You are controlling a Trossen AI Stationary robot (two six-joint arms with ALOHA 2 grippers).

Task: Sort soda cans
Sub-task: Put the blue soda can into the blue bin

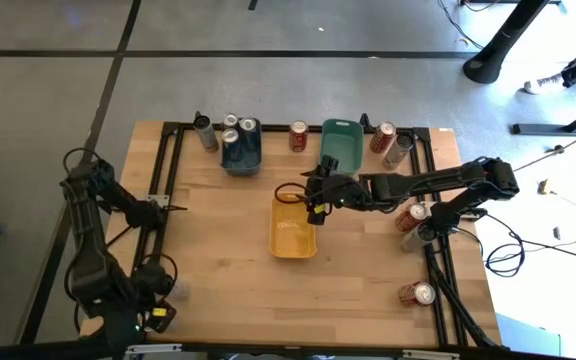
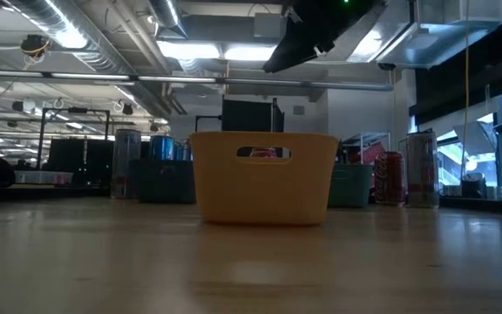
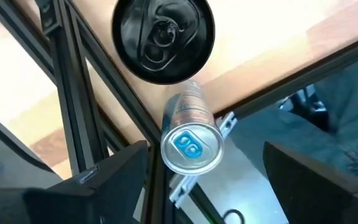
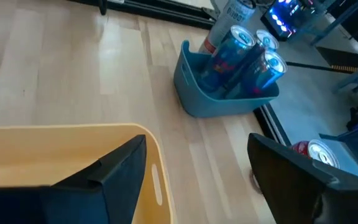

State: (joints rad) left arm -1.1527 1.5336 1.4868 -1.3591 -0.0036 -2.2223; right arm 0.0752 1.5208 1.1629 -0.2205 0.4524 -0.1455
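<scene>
My left gripper [image 3: 210, 186] hangs open at the table's near left corner [image 1: 158, 305], pointing down. A silver soda can with a blue tab [image 3: 191, 146] stands below, between its spread fingers and untouched. A dark can [image 3: 162, 37] stands just beyond it. My right gripper [image 4: 197, 186] is open and empty above the yellow bin [image 1: 293, 228]. The blue bin [image 4: 225, 93] holds several blue cans. Red cans [image 1: 298, 135] [image 1: 383, 135] stand at the far edge, and two more [image 1: 413, 215] [image 1: 416, 293] stand at the right.
A teal bin [image 1: 340, 140] stands at the far middle, and a grey can [image 1: 204, 130] stands left of the blue bin. Black frame rails [image 3: 73, 106] run along the table's edges, close to the left gripper. Bare wood lies between the rails and the yellow bin [image 2: 264, 179].
</scene>
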